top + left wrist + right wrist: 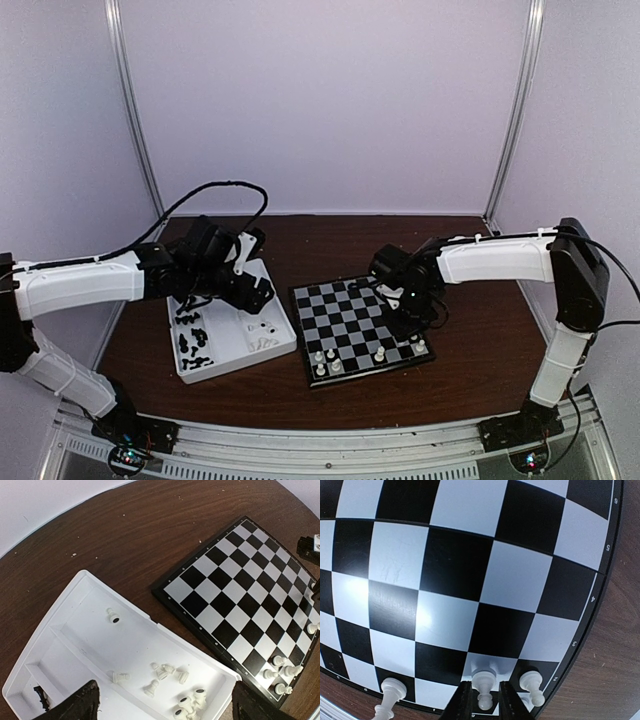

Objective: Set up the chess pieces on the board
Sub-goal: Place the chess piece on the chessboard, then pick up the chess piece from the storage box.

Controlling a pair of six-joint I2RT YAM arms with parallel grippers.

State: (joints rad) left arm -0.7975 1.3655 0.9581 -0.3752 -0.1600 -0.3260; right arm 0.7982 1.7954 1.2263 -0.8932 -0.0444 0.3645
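Note:
The board (pixel 352 318) lies right of centre, with a few cream-white pieces (pixel 328 361) standing along its near edge. My right gripper (pixel 485 700) is low over the board's near right corner (pixel 410 318). Its fingers (pixel 462 702) are open around a white pawn (pixel 484 684) that stands on a pale square. More white pawns stand beside it (pixel 531 682) and to the left (pixel 390 690). My left gripper (pixel 167 711) hangs open and empty above the white tray (pixel 75 630), over loose white pieces (pixel 170 672). Black pieces (pixel 192 340) lie in the tray's left compartment.
The white tray (pixel 235 330) sits left of the board, close to its edge. A single white piece (pixel 114 615) lies apart in the tray, and a black piece (pixel 41 696) lies in its corner slot. The brown table (pixel 330 235) is ringed by white walls.

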